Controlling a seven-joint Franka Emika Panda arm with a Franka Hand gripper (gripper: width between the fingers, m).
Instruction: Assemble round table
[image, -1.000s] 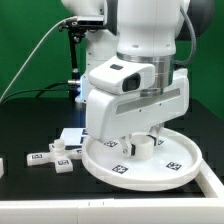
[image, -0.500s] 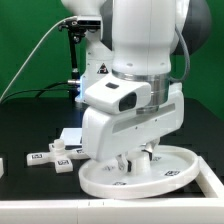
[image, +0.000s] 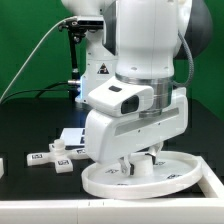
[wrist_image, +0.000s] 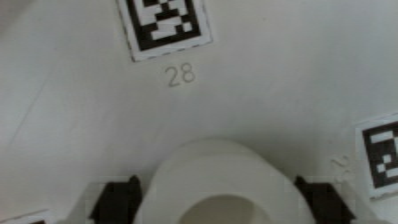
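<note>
Tool (wrist_image: 219, 203) closed on the short white leg (wrist_image: 222, 172), as it looks from here: the wrist view shows a dark pad (wrist_image: 121, 200) close against each side of the cylinder, though the picture is soft and I would not swear to firm contact. The leg stands upright inside the big rimmed disc (image: 178, 172), about at its middle, and the disc is tilted on the black surface (image: 25, 120). In the exterior view the leg's base shows against the disc, but I cannot tell whether the leg is seated. The small cross-shaped foot (image: 52, 158) lies loose on the surface, apart from the disc, on the exterior view's left.

As I judge it, this is hard, light plastic, stiff and smooth, so the round leg could twist between the pads. It is best taken across its width, square on, with the printed tags (wrist_image: 164, 25) left uncovered. The disc looks light too and may slide or turn if the leg is pushed sideways.
</note>
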